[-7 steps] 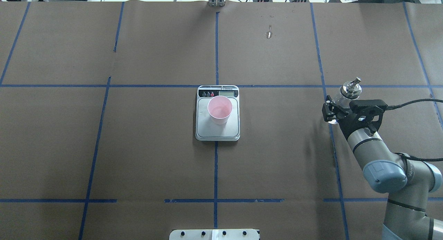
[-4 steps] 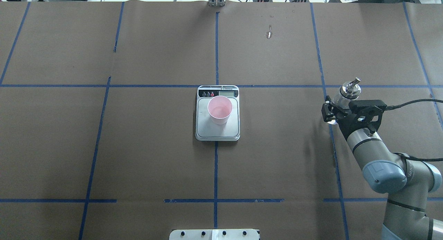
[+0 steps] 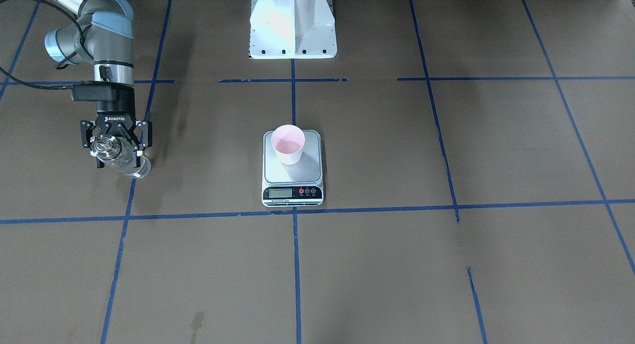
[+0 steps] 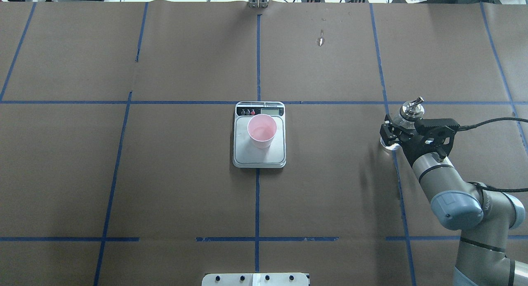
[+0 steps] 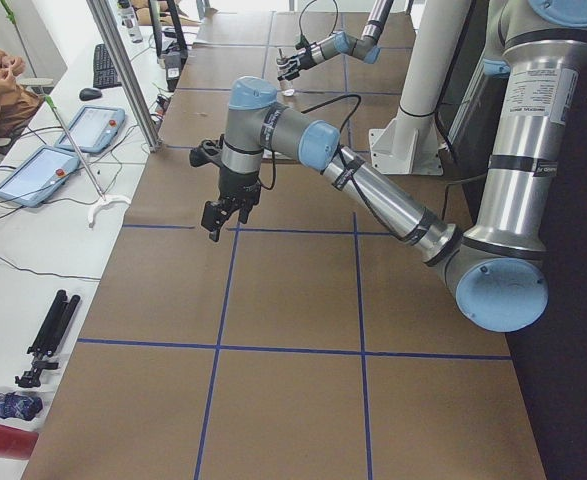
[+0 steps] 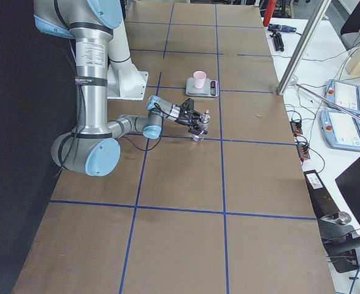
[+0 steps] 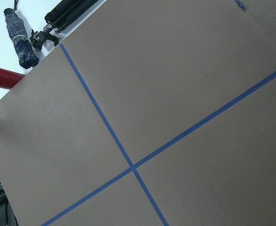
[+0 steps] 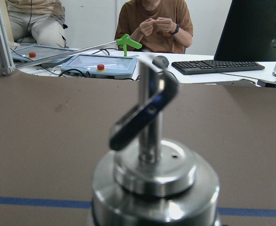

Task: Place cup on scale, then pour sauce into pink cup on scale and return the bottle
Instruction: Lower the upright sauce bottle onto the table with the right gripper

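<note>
My right end effector (image 3: 117, 144) is letting go of the bottle (image 3: 124, 159) near the tabletop's right edge. The cup (image 3: 287, 144) stands on the scale (image 3: 292, 174), mid-tabletop — placing looks done. Whether I've poured, I can't tell; next move calls for an upright bottle.

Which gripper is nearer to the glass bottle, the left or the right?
Right. The right gripper is opening around the bottle, which stands upright. The left gripper hangs above the table, far away on the other side.

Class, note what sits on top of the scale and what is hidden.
A pink cup stands upright on the scale, near the middle of its platform. The platform under it is covered; its contents cannot be judged.
</note>
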Motion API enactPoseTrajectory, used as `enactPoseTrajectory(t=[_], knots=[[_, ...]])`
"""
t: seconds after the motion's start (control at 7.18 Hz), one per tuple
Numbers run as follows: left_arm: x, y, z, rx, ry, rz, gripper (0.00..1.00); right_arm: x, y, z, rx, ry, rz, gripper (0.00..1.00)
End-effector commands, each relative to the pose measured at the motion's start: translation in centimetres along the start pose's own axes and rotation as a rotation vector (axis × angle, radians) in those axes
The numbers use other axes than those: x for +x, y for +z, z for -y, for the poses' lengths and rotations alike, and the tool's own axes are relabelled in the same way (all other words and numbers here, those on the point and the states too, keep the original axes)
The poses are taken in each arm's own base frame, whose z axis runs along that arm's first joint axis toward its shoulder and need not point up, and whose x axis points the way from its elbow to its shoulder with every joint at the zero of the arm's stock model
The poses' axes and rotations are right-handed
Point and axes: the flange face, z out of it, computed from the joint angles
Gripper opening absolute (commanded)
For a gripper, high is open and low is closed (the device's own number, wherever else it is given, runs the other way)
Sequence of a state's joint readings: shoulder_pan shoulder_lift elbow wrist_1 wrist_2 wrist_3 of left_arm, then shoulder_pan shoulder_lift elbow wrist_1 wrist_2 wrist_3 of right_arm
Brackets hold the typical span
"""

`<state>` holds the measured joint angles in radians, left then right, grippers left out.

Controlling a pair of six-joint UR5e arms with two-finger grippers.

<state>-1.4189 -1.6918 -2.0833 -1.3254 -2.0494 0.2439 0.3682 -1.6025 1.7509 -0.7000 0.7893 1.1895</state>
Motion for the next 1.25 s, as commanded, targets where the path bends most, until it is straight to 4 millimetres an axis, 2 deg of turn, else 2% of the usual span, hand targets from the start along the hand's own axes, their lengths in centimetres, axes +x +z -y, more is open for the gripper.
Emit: enactPoseTrajectory(t=[0.0, 0.56, 0.84, 1.11], knots=[[0.0, -0.1, 0.0, 0.001, 0.001, 0.0, 1.0, -0.1, -0.1, 0.1, 0.001, -0.005, 0.001, 1.0], [0.0, 0.0, 0.0, 0.0, 0.0, 0.0, 1.0, 0.2, -0.3, 0.4, 0.007, -0.005, 0.0, 1.0], [0.0, 0.0, 0.0, 0.0, 0.0, 0.0, 1.0, 1.3, -0.4, -0.1, 0.0, -0.022, -0.014, 1.0], [0.0, -0.1, 0.0, 0.001, 0.001, 0.0, 1.0, 1.1, -0.7, -0.4, -0.005, -0.025, -0.006, 1.0]])
